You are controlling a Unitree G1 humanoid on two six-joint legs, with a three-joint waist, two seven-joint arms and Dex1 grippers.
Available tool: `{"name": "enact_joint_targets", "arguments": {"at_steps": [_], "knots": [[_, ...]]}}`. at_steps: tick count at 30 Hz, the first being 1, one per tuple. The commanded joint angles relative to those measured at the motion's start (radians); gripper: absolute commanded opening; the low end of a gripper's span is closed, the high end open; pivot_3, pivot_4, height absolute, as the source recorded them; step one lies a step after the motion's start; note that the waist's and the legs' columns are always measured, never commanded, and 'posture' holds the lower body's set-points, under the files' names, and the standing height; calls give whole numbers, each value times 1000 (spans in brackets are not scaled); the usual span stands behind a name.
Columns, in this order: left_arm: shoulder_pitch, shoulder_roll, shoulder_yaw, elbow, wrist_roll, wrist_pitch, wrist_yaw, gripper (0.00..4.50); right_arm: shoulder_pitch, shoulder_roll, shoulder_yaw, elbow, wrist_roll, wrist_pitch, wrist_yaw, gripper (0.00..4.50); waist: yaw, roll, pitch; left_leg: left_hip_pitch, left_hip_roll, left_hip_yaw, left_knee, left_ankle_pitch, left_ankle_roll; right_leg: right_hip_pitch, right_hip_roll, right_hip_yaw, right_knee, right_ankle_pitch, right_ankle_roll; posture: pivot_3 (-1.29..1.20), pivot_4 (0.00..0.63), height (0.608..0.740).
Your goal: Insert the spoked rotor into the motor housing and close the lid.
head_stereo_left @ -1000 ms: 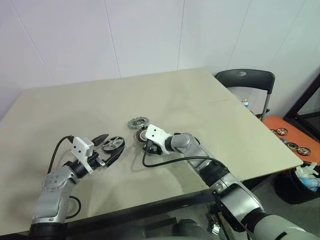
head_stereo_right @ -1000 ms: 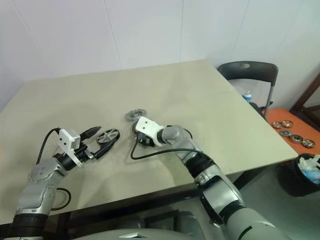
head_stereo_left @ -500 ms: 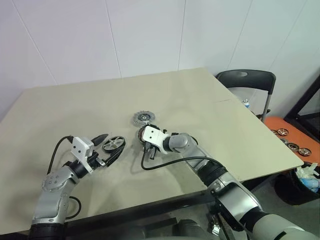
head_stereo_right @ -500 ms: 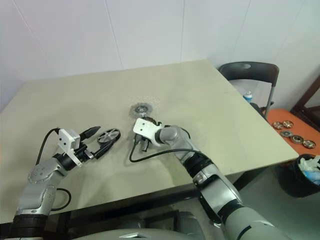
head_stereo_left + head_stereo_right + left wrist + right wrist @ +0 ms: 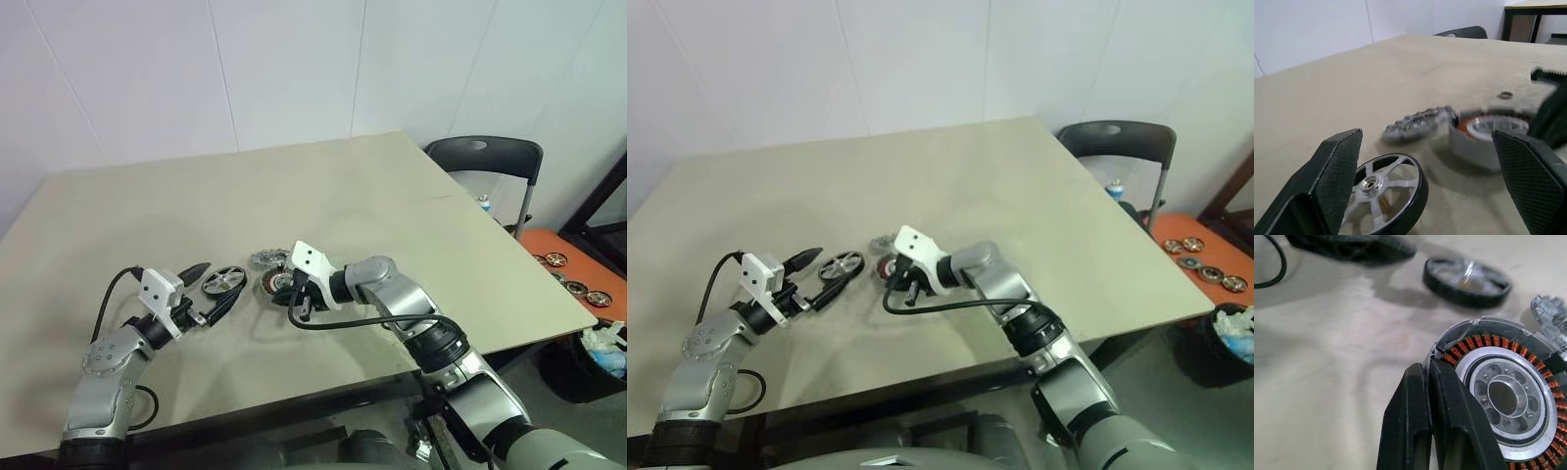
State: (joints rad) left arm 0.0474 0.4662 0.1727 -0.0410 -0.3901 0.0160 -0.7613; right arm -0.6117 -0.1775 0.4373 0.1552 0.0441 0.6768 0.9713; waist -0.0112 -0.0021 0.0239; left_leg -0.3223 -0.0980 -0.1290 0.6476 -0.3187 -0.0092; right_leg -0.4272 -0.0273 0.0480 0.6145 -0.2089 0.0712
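The right gripper (image 5: 1432, 431) has snapped closed and dragged the squat copper-wound metal motor housing (image 5: 277, 283) beside the flat silver-grey notched lid (image 5: 265, 258), nearer the black-rimmed spoked rotor (image 5: 223, 280), which lies on the table between the left gripper's (image 5: 214, 288) spread fingers, awaiting insertion.

There are no words, numbers or signs to read on anything here.

One spoked rotor (image 5: 224, 281), one motor housing (image 5: 1508, 396) and one lid (image 5: 1418, 124) on the worktop (image 5: 323, 196); one chair (image 5: 487, 166) alongside.
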Motion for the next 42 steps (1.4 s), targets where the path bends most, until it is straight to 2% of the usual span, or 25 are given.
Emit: {"name": "enact_joint_targets", "arguments": {"at_steps": [1, 4, 9, 12, 16, 20, 24, 35, 42], "knots": [[-12, 7, 12, -14, 4, -17, 2, 4500, -5, 20, -1, 43, -17, -67, -62, 797, -1, 0, 0, 0, 0, 0, 0, 0, 0, 0, 0, 0, 0, 0, 0, 0, 0, 740], [-16, 10, 15, -8, 6, -18, -1, 4500, -11, 54, -67, 86, 28, -102, -101, 1710, -1, 0, 0, 1, 0, 0, 0, 0, 0, 0, 0, 0, 0, 0, 0, 0, 0, 740], [-14, 11, 15, -8, 7, -17, -3, 4500, -14, 55, -241, 154, 112, -175, -172, 1710, 4, 0, 0, 0, 0, 0, 0, 0, -1, 1, 0, 0, 0, 0, 0, 0, 0, 740], [-11, 13, 16, -6, 7, -18, -7, 4500, 30, -9, -327, 133, 144, -166, -192, 1710, 4, 0, 0, 0, -1, 0, 0, 0, 0, 1, -1, 0, -1, 0, 0, 0, 0, 740], [-27, 14, 9, 18, 8, -20, -19, 4500, 102, -82, -375, 100, 155, -166, -206, 1710, 2, 0, 0, 0, 0, 0, -1, 0, 1, 1, -1, 0, -2, 0, 0, 0, 0, 740], [-65, 11, -7, 49, 12, -24, -39, 4500, 140, -131, -370, 154, 67, -240, -307, 1710, -4, 1, 1, 0, 1, 1, -1, 0, 1, 0, 0, 2, -1, 0, 0, 0, 0, 740], [-85, 5, -16, 70, 17, -27, -54, 4500, 142, -121, -377, 207, 35, -271, -391, 1710, -2, 0, 1, 2, 1, 1, 1, 0, 0, 2, 1, 2, 0, 0, 0, 0, 0, 740], [-88, 9, -15, 83, 10, -35, -67, 4500, 149, -49, -295, 228, -6, -278, -414, 1710, -4, 0, 1, 1, 1, 1, 1, 0, 0, 2, 1, 2, -1, 0, 0, 0, 0, 740], [-72, 21, 0, 68, -4, -34, -70, 4500, 92, 26, -279, 283, -41, -293, -459, 1710, -10, 0, 0, 3, 3, 2, 0, 0, 0, 2, 3, 2, 0, 0, 0, 0, 0, 740]]}}
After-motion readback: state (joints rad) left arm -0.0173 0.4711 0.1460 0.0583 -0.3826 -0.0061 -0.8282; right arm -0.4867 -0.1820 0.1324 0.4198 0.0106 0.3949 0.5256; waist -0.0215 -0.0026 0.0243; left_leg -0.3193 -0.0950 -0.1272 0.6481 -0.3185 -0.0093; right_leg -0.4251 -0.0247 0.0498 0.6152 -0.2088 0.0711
